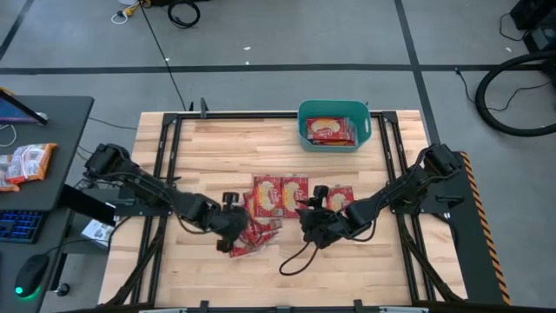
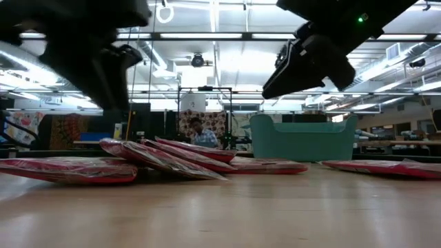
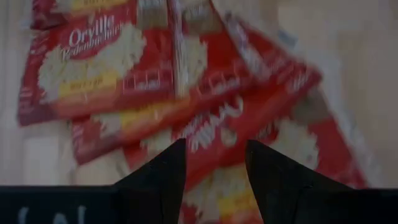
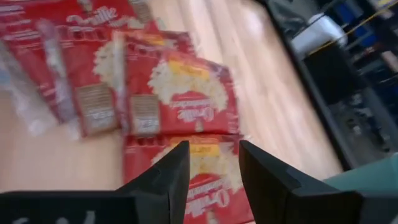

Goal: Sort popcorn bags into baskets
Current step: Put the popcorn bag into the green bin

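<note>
Several red popcorn bags lie on the wooden table: an overlapping pile (image 1: 250,233) (image 3: 205,118) leaning on one another, two flat side by side (image 1: 280,193), and more to their right (image 1: 339,198) (image 4: 180,93). In the low view the pile (image 2: 162,157) slopes on the tabletop. The teal basket (image 1: 304,123) (image 2: 303,141) stands at the far edge with red bags (image 1: 330,130) inside. My left gripper (image 1: 231,217) (image 3: 214,163) hovers open over the pile. My right gripper (image 1: 313,222) (image 4: 213,163) hovers open over the right-hand bags. Both stay clear of the bags.
A black cable loop (image 1: 295,256) hangs from my right wrist above the table. Black frame rails (image 1: 165,165) run along the table's left and right sides. A side desk on the left holds paler orange-and-white packets (image 1: 26,163), a keyboard and a mouse.
</note>
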You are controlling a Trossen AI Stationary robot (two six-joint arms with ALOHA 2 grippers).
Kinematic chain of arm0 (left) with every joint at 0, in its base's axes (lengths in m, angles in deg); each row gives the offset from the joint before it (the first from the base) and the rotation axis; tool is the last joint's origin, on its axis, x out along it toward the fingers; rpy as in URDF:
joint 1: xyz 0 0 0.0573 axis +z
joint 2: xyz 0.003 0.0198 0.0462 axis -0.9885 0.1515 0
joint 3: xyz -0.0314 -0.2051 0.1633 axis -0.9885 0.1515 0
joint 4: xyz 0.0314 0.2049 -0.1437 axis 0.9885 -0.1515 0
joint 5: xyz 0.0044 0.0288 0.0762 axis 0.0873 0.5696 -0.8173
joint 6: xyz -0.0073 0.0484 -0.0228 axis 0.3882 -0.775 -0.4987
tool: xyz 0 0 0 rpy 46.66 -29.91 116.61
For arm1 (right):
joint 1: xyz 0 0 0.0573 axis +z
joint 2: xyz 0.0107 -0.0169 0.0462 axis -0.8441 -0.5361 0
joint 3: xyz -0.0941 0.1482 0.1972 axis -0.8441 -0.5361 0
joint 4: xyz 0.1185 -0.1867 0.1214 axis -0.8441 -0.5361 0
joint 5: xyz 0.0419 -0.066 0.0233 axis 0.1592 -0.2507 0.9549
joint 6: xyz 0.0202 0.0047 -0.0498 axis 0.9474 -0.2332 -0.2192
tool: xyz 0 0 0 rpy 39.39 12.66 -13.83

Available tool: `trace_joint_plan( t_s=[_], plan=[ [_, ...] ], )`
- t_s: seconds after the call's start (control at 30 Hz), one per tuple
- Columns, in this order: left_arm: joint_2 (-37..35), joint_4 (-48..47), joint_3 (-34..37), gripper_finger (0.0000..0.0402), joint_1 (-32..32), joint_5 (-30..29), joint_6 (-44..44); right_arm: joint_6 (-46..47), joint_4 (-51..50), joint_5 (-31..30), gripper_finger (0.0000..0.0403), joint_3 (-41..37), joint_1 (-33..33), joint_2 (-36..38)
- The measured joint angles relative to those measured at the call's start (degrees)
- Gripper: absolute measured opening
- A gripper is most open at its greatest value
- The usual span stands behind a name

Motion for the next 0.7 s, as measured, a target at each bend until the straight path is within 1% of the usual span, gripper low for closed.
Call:
trace_joint_plan(
  t_s=[0.1,0.17,0.27,0.33,0.53,0.6,0.7],
  plan=[
    [0.2,-0.4,1.0,0.0169,-3.0,-3.9,-2.8,-2.4,2.1,-0.9,0.0142,0.0,-1.2,0.0],
    [1.1,-0.1,1.7,0.0169,-4.6,-6.1,-6.2,-3.4,2.4,0.6,0.0142,0.0,-2.1,0.0],
    [3.0,0.9,1.7,0.0175,-6.8,-12.7,-8.4,-3.9,2.8,3.5,0.0142,0.0,-3.3,0.0],
    [4.4,0.6,1.7,0.0187,-8.0,-15.9,-10.2,-3.9,3.1,5.0,0.0142,0.0,-3.8,0.0],
    [9.5,2.5,1.7,0.0236,-9.7,-18.7,-18.0,-4.5,4.6,5.2,0.0142,0.0,-4.0,0.0],
    [10.9,2.3,1.8,0.0242,-10.0,-20.9,-20.2,-5.1,5.4,5.2,0.0142,0.0,-4.0,0.0],
    [12.6,3.1,1.7,0.0242,-10.0,-24.3,-21.0,-5.3,6.1,5.3,0.0142,0.0,-4.0,0.0]
  ],
)
